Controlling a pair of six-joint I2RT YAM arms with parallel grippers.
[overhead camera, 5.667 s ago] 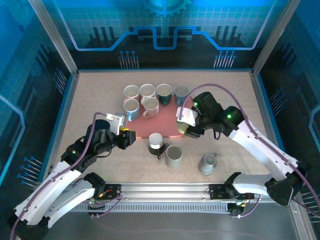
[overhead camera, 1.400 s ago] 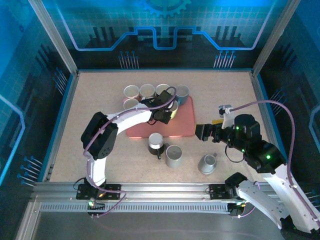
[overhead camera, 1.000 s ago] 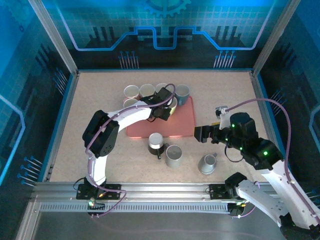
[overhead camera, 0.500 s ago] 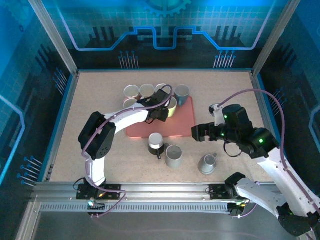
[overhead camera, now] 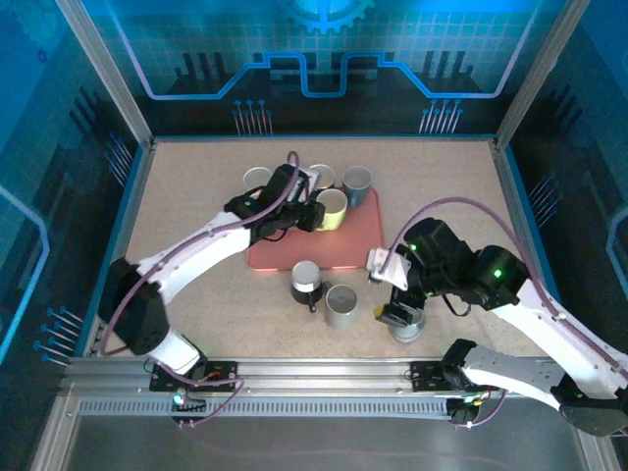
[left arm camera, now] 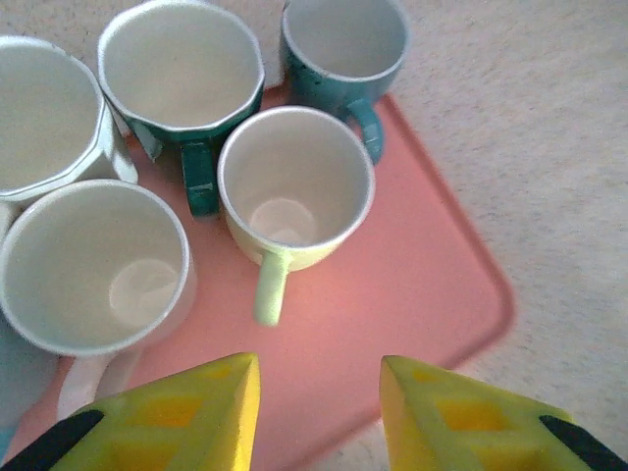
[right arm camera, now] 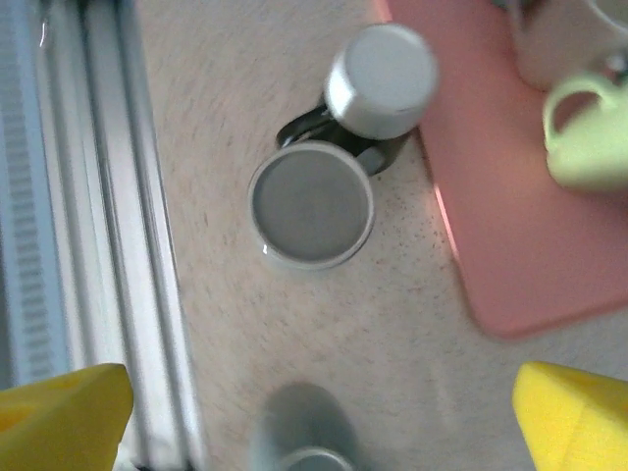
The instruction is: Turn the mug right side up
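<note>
the step in hand looks like the right arm's reach for the flared grey mug (right arm camera: pixel 302 434), which seems to stand mouth down on the bare table (overhead camera: pixel 196 196). it is off the pink tray (overhead camera: pixel 361 247), at about 5 o'clock from it, and at 3 o'clock from two other overturned mugs, the plain grey one (right arm camera: pixel 312 204) and the dark one with the pale base (right arm camera: pixel 381 67). the right gripper (overhead camera: pixel 395 312) hovers over it with its claw spread wide and nothing between the yellow fingers (right arm camera: pixel 574 422). in the wrist view the mug sits low in the frame, roughly midway between them but blurred, so i cannot tell where its handle points. to do this well, i'd centre the claw on the body and come in low, since the wall flares and a high pinch would likely slip. grip across the body clear of the handle, then lift until the rim clears the table before rolling the wrist over. the plain grey mug is near at 9 o'clock, so the swing is safer toward 3 o'clock. the left gripper (left arm camera: pixel 319 412) hangs above the tray, claw apart and empty, at 8 o'clock of the upright yellow-green mug (left arm camera: pixel 294 186). it is well apart from the work and need not move.
</note>
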